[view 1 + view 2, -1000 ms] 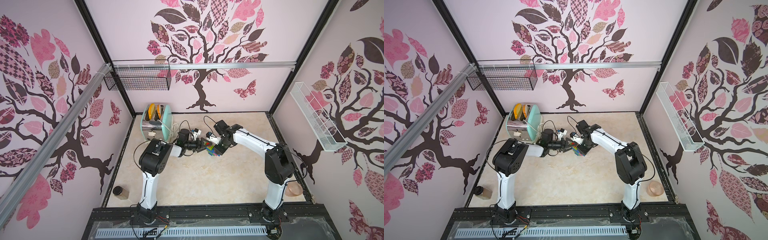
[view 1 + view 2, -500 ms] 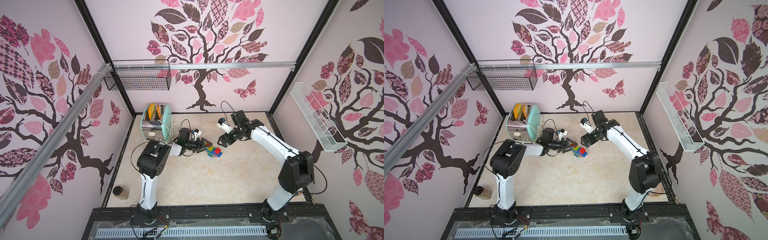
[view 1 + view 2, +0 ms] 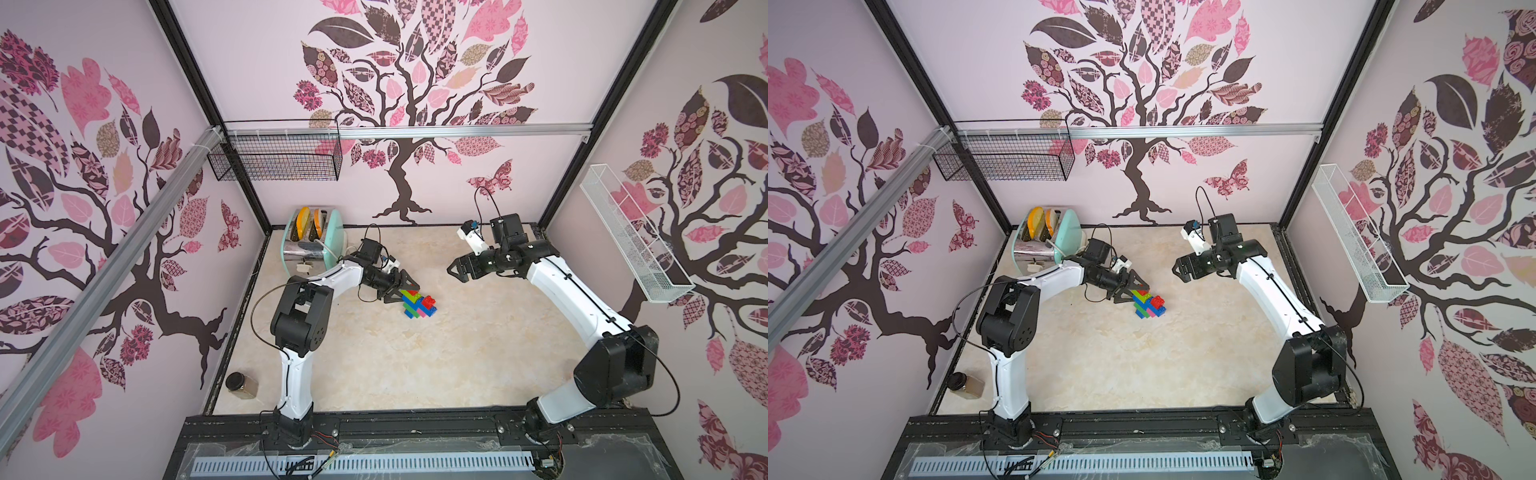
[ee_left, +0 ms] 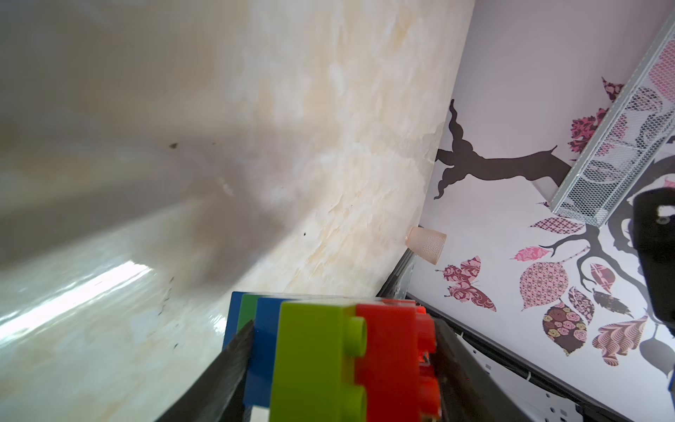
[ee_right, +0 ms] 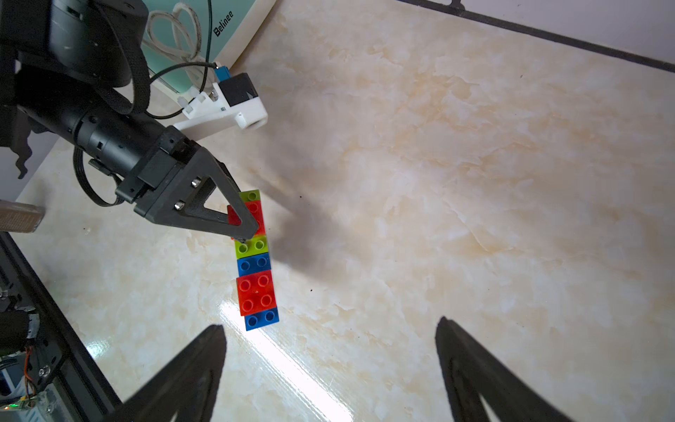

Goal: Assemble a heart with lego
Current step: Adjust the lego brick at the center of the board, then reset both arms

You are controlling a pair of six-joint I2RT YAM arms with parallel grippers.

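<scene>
The left hand [image 3: 406, 293] is clamped on one end of the heart [image 3: 420, 306], near the toaster [image 3: 316, 245]; the right hand [image 3: 456, 274], farther from the toaster, is spread apart and empty; held by one end, the heart may slip or snap apart.

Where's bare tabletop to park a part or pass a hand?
Free: the broad middle between the heart and the front rail; also the back wall strip between toaster and right gripper. Crowded: left gripper gripping the heart beside the toaster.
</scene>
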